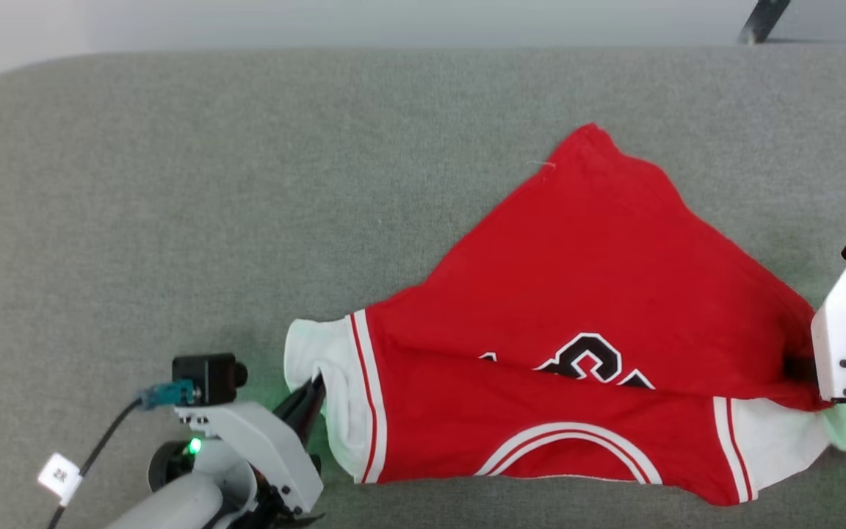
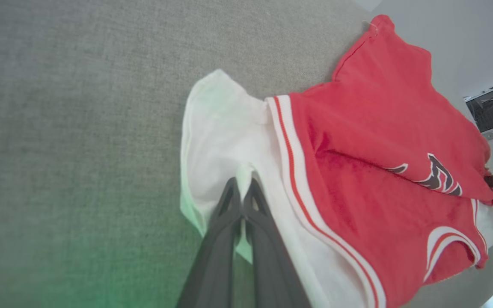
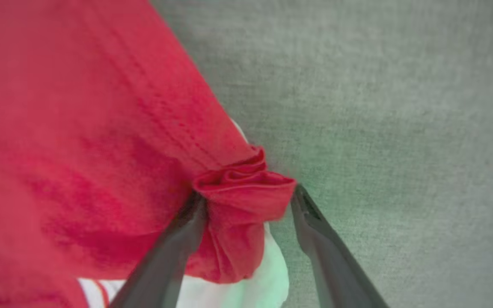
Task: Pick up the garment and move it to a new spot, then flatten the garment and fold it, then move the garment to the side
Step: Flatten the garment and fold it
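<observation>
White wrist brackets point(image 1: 845, 330) carry black cameras point(image 1: 206, 376) (one trailing a tagged cable point(image 1: 103, 441)) with dark jaws.

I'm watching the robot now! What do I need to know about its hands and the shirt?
Left gripper: shut on the white sleeve of the shirt.
Right gripper: open, with a bunched red corner between its fingers, not pinched.
Shirt: lying rumpled on the grey surface, with one red layer folded over the lettering.
Done: apparently moved and partly folded.
Left: probably neaten the fold, then move the shirt to the side.
</observation>
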